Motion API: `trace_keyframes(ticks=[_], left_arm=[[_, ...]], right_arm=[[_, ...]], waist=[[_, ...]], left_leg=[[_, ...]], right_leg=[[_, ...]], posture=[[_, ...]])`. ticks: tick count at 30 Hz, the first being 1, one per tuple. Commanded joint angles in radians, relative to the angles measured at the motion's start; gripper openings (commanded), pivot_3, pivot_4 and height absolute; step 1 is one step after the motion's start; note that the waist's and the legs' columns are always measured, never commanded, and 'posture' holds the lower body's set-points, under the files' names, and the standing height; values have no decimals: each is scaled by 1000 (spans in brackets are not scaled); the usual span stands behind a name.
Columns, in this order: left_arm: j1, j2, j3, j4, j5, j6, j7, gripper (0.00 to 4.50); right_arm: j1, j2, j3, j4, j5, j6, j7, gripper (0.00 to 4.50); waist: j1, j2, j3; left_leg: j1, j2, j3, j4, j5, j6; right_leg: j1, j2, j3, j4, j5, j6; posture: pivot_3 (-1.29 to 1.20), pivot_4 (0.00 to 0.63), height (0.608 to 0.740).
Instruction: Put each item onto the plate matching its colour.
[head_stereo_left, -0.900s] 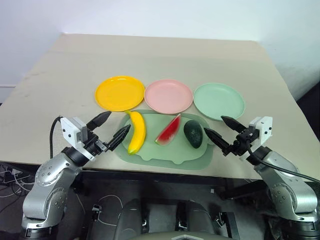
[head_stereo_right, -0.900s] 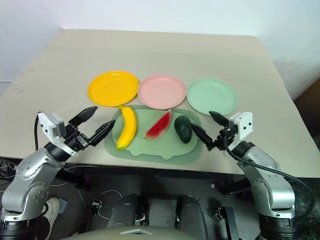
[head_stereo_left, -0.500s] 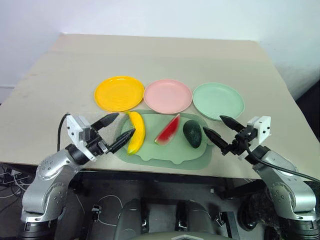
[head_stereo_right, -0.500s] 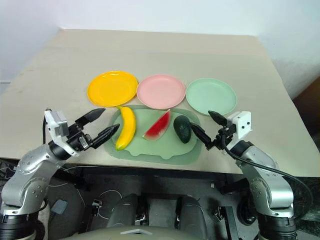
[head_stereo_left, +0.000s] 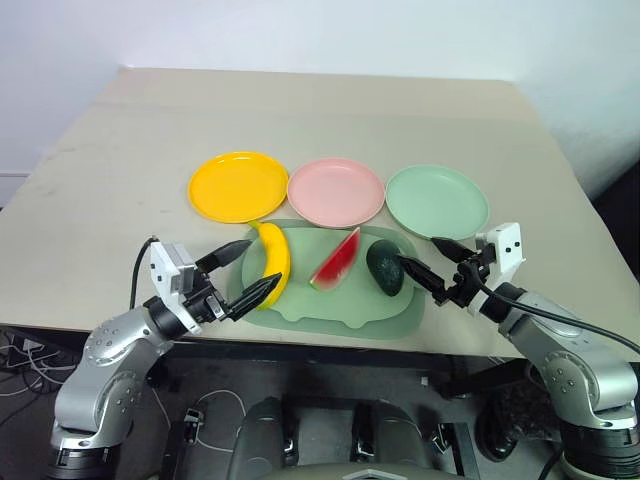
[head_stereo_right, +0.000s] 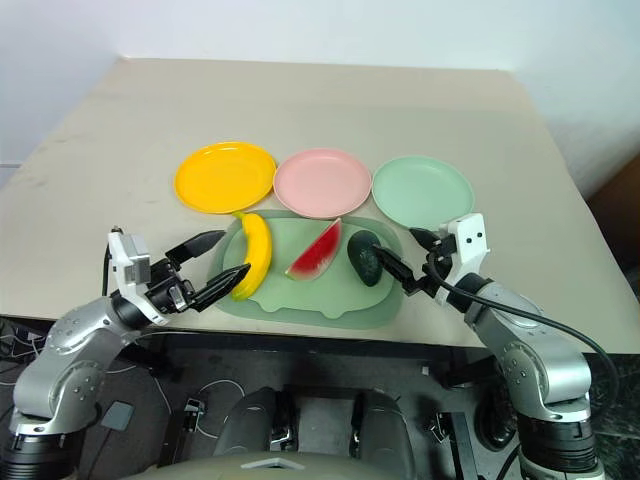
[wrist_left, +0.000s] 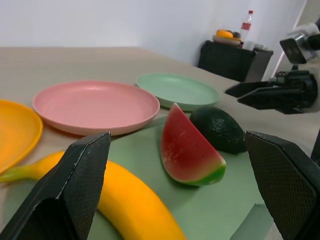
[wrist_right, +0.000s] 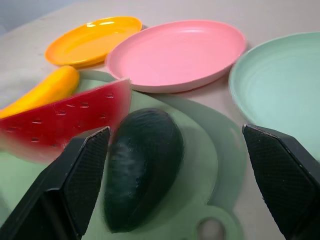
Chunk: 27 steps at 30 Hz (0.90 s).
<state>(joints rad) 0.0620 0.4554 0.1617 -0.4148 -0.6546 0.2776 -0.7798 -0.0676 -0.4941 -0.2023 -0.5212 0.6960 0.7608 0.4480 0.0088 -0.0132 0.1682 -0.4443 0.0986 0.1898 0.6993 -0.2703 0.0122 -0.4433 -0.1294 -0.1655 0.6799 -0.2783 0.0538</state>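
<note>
Both tools gape wide and empty: the left tool (head_stereo_left: 244, 270) by the banana (head_stereo_left: 274, 262), the right tool (head_stereo_left: 432, 264) near the avocado (head_stereo_left: 386, 267). The fruits look like light, stiff, smooth plastic, likely slippery. Best gripped across their thick middles.

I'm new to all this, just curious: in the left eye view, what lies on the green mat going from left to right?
banana → watermelon wedge → avocado, all on the mat, between the left gripper and right gripper.
</note>
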Motion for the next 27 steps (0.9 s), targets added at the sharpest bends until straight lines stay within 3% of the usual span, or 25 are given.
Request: trace_keyframes(ticks=[1, 14, 27], left_arm=[[26, -22, -46, -65, 27, -15, 29, 4456], [-4, -42, -65, -152, 32, 42, 169, 4456], [9, -78, -76, -179, 55, 43, 252, 4456]], right_arm=[[-18, -1, -18, -53, 53, 35, -22, 4500], [-94, 70, 70, 71, -80, 3, -127, 4500], [-110, 114, 120, 97, -89, 56, -127, 4500]], waist=[[1, 0, 0], [1, 0, 0], [0, 0, 0]], left_leg=[[0, 0, 0, 0, 0, 0], [0, 0, 0, 0, 0, 0], [0, 0, 0, 0, 0, 0]], right_leg=[[0, 0, 0, 0, 0, 0], [0, 0, 0, 0, 0, 0], [0, 0, 0, 0, 0, 0]], posture=[[0, 150, 695], [0, 150, 695], [0, 150, 695]])
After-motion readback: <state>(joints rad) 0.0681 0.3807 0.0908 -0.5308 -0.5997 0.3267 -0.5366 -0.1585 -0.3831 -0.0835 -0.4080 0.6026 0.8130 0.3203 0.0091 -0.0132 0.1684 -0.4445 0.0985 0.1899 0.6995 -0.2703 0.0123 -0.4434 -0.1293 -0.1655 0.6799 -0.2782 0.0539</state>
